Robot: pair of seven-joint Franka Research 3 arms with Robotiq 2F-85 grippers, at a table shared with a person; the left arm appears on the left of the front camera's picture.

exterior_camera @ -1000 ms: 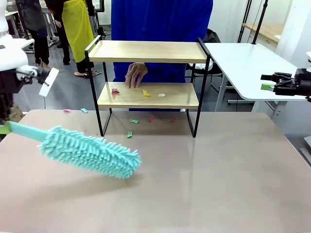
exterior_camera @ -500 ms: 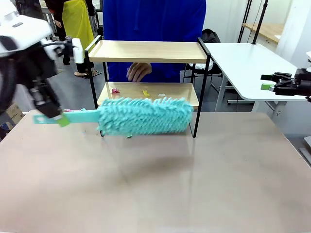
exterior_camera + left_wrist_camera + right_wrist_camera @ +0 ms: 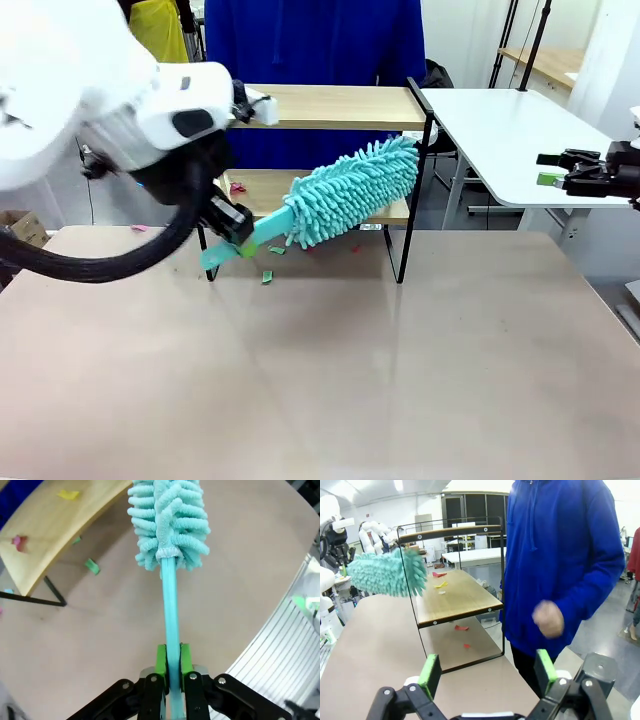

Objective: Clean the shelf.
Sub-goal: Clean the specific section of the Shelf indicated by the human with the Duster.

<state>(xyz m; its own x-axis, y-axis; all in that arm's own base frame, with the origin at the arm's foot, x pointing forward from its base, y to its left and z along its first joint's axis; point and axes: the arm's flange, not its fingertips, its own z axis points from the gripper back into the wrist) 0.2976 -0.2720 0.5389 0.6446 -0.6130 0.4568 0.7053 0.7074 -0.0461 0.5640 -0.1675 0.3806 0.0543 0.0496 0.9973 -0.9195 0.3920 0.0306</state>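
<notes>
This place looks like a robotics laboratory or test hall, not a home. A large white robot arm (image 3: 90, 90) with a thick black cable (image 3: 150, 250) works over a plain beige work table (image 3: 420, 380), and a white table (image 3: 500, 125) stands just beside it with black tripod stands (image 3: 537, 40) behind. In the right wrist view more white tables (image 3: 472, 556) stand in a wide room with a grey floor (image 3: 605, 635), bright ceiling lights (image 3: 399, 485) and dark glass doors (image 3: 470, 507).

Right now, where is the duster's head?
Front view: the duster head hangs before the shelf's right half, between its boards' levels, handle in the left gripper.
</notes>
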